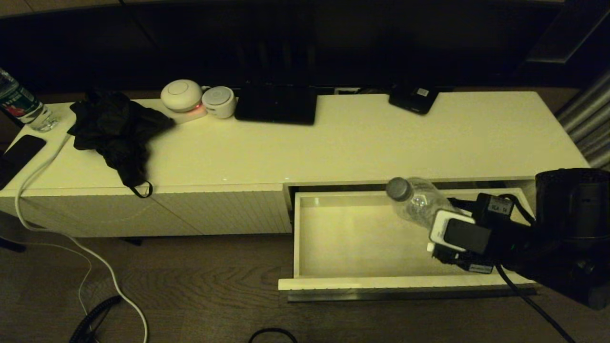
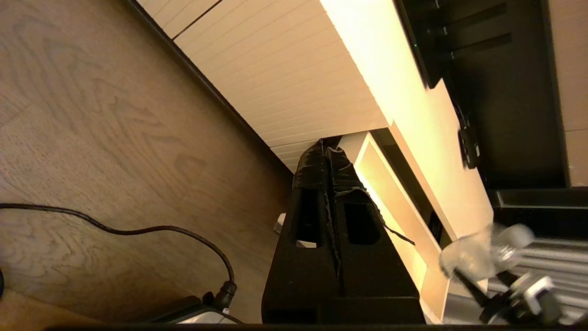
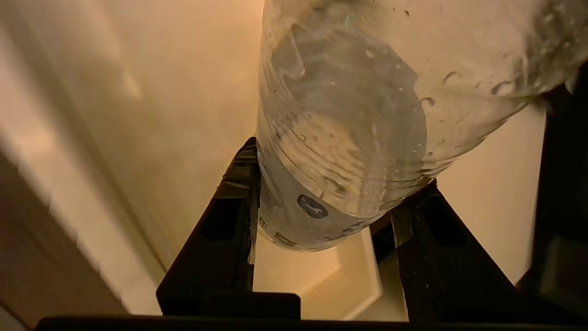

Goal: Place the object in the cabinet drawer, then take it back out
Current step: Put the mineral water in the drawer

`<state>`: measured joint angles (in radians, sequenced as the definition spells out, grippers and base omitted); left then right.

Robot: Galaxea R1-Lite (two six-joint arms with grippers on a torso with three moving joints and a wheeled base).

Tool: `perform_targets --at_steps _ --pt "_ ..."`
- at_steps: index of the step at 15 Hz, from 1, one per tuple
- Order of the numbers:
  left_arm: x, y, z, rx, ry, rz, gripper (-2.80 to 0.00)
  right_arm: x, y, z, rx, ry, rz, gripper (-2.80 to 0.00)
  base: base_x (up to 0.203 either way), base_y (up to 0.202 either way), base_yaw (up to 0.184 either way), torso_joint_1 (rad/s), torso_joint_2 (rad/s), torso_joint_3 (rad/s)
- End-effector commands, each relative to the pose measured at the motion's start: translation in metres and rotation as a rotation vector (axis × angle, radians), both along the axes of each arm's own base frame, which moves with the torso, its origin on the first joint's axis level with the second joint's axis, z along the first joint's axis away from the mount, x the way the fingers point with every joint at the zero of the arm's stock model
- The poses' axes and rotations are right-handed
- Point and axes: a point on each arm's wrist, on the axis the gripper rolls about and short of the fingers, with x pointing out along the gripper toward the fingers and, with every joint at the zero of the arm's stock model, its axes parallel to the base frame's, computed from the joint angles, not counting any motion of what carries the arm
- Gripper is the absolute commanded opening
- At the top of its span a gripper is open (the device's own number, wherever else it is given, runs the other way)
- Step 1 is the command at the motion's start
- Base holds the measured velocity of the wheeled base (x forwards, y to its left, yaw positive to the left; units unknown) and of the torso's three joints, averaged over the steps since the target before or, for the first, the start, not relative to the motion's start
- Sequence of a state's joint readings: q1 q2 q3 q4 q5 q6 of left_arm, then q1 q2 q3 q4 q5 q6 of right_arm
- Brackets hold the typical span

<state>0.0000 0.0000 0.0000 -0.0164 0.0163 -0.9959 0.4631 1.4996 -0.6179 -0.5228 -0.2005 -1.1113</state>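
**While the bottle hangs tilted over the open drawer, the grip is the weak point**

With the right gripper [image 1: 441, 224] closed on the lower, labelled part of the small clear water bottle [image 1: 413, 200], the bottle leans over the right half of the open drawer [image 1: 333, 282], cap up and away from the robot, clear of the drawer floor. Its wall is thin, smooth and beaded with droplets, so it could slip through the jaws or pivot in them, I think, if the arm swings fast. Water inside could slosh and add to that. It also hangs close to the drawer's back edge, so a careless lift might knock the cap against the cabinet top.

The left gripper [image 2: 328, 184] is parked well above the floor, in front of the cabinet, jaws shut and holding nothing.

The surface [image 1: 381, 143] is a long pale cabinet top carrying a black cloth [image 1: 114, 128], two round white gadgets [image 1: 198, 99], dark flat devices and, far left, another bottle [image 1: 21, 105]. Below is wood flooring with loose cables, in dim light.
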Motion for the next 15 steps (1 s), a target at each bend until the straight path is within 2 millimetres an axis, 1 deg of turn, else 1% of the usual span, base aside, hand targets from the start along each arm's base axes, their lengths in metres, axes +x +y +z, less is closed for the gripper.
perform_targets --at_steps 1,4,7,10,12,15 --pt "0.0 0.0 0.0 -0.006 -0.002 0.001 -2.8 0.0 -0.002 -0.016 -0.116 0.036 0.039 -2.8 0.0 0.0 0.0 0.0 0.0 0.0" --pt "0.0 0.0 0.0 -0.006 -0.002 0.001 -2.8 0.01 0.0 -0.031 -0.169 0.083 0.045 -2.8 0.0 0.0 0.0 0.0 0.0 0.0" --pt "0.0 0.0 0.0 -0.006 -0.001 0.001 -2.8 0.024 -0.003 -0.046 -0.235 0.129 0.038 -2.8 0.0 0.0 0.0 0.0 0.0 0.0" --pt "0.0 0.0 0.0 -0.006 -0.002 0.001 -2.8 0.04 -0.019 -0.06 -0.311 0.168 0.025 -2.8 0.0 0.0 0.0 0.0 0.0 0.0" --pt "0.0 0.0 0.0 -0.006 -0.002 0.001 -2.8 0.05 -0.028 -0.069 -0.326 0.196 0.038 -2.8 0.0 0.0 0.0 0.0 0.0 0.0" --pt "0.0 0.0 0.0 -0.006 -0.002 0.001 -2.8 0.062 -0.032 -0.066 -0.347 0.182 0.032 -2.8 0.0 0.0 0.0 0.0 0.0 0.0"
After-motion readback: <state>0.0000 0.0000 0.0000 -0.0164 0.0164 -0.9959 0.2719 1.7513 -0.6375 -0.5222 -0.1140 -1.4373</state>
